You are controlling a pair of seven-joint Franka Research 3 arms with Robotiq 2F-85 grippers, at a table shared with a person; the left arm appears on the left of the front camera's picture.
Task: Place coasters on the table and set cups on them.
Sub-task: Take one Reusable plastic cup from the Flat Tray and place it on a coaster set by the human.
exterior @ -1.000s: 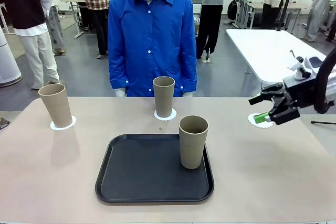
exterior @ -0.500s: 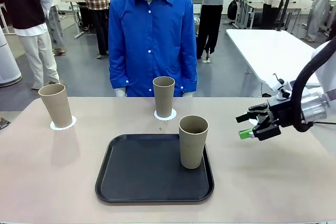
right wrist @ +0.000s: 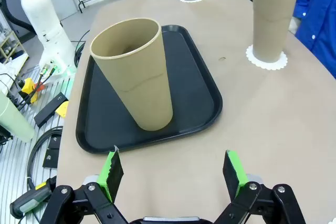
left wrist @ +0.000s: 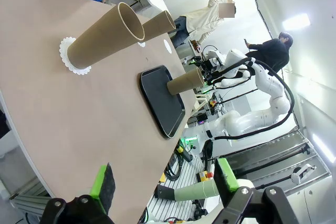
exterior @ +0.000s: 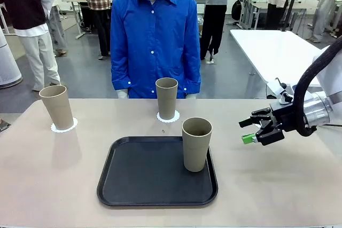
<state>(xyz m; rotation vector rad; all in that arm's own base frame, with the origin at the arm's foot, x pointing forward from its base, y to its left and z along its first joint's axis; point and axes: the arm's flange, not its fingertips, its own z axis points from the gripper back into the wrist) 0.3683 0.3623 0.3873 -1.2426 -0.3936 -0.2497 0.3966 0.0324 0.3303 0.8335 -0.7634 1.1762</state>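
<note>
The right gripper [exterior: 252, 131] hangs spread wide and empty; the last cup [right wrist: 135, 74] stands dead ahead on the black tray [right wrist: 197, 85]; an off-centre approach risks toppling it onto the desk [exterior: 278, 180].

Three tan cups, all upright and empty. Left cup [exterior: 56, 107] stands on a white scalloped coaster [exterior: 64, 126] near the table's [exterior: 48, 180] left edge. Middle cup [exterior: 166, 97] stands on a coaster [exterior: 168, 117] at the far edge. Third cup [exterior: 196, 143] stands in the tray's right part, without a coaster.
</note>
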